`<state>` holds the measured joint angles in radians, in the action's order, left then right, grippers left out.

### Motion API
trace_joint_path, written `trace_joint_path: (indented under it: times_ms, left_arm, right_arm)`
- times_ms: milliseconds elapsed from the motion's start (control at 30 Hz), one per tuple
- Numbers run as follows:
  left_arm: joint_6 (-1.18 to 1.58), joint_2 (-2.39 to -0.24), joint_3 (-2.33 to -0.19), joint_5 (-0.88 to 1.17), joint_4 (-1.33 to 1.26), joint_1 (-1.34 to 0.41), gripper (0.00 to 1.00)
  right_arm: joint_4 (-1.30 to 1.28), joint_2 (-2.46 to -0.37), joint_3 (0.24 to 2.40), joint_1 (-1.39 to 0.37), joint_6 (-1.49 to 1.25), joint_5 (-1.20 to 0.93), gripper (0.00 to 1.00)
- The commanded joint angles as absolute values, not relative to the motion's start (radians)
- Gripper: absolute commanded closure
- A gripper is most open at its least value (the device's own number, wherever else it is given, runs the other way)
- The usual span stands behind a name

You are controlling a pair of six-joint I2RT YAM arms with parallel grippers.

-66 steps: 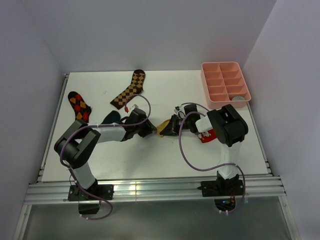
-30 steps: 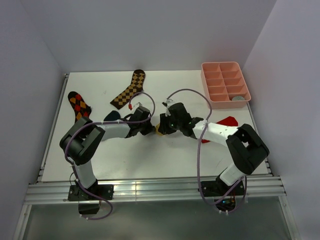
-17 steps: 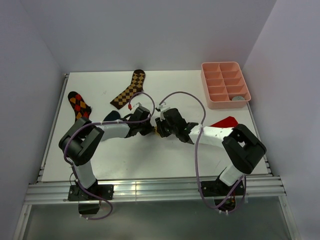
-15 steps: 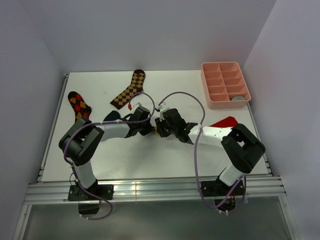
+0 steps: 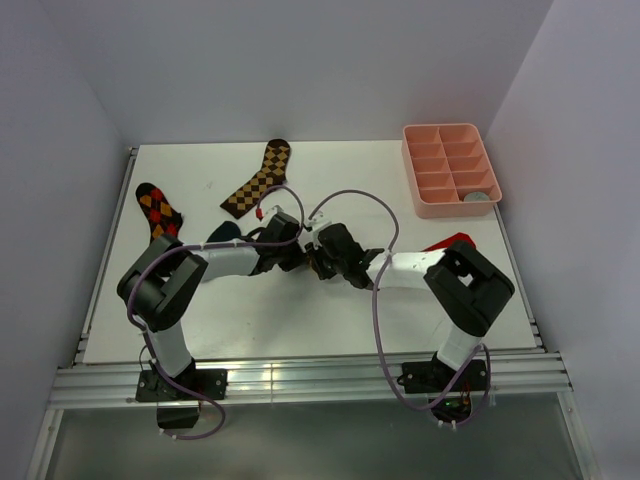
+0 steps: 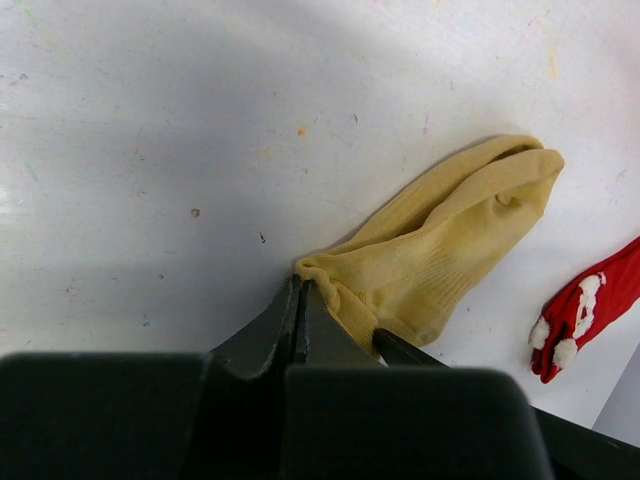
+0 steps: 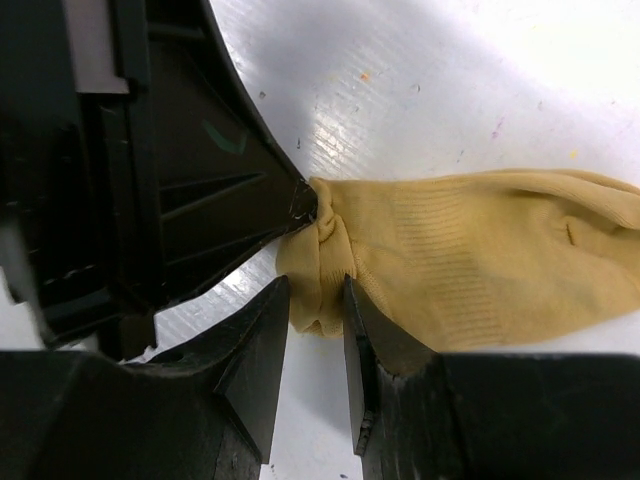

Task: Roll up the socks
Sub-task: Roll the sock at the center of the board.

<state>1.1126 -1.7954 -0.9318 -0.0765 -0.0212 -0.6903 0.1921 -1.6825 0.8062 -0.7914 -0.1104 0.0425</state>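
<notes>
The left claw (image 6: pixel 300 289) is closed tight, its two tips pinching the bunched end of the mustard yellow sock (image 6: pixel 445 238). The right claw (image 7: pixel 317 300) meets it from the opposite side: its fingers (image 7: pixel 268 335) stand only a narrow gap apart, around the same gathered fold but not yet closed on it, just beside the left claw's tip. From that pinched end the sock lies flat on the white tabletop (image 5: pixel 330 320), at its middle, stretching away to the right. In the overhead view the two claws nearly hide it. Further right lies a red sock with white trim (image 6: pixel 590 305), apart from the yellow one. A navy sock (image 5: pixel 222 232) lies against the left arm. At far left are an argyle sock (image 5: pixel 158 210) and a checkered sock (image 5: pixel 258 178); a pink tray (image 5: pixel 408 160) sits at far right.
</notes>
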Motion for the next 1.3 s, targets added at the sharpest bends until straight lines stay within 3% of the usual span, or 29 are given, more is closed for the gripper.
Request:
trace_joint_path:
  times_ms: [0,200,400,733,1000,1267]
  left_arm:
    - [1.092,-1.752,-0.959,-0.081,0.025,-0.695,1.00]
    - [1.094,-1.738,-0.954,-0.081,0.028,-0.695,1.00]
    - [1.092,-1.741,-0.960,-0.084,0.035,-0.695,1.00]
    - [1.104,-1.733,-0.951,-0.077,0.032,-0.693,1.00]
    - [1.104,-1.746,-0.960,-0.069,0.041,-0.689,1.00]
    - [1.103,-1.732,-0.965,-0.066,0.069,-0.681,1.00]
  right_arm:
    - [0.187,-1.718,0.847,-0.814,-0.084,0.084,0.64]
    - [0.147,-1.747,0.867,-0.819,-0.115,0.130,0.64]
    - [0.163,-1.643,0.830,-0.821,-0.118,0.107,0.59]
    - [0.293,-1.577,0.763,-0.821,-0.135,0.034,0.61]
    - [0.474,-1.468,0.583,-0.819,-0.138,0.087,0.61]
    - [0.512,-1.525,0.600,-0.842,-0.083,0.083,0.59]
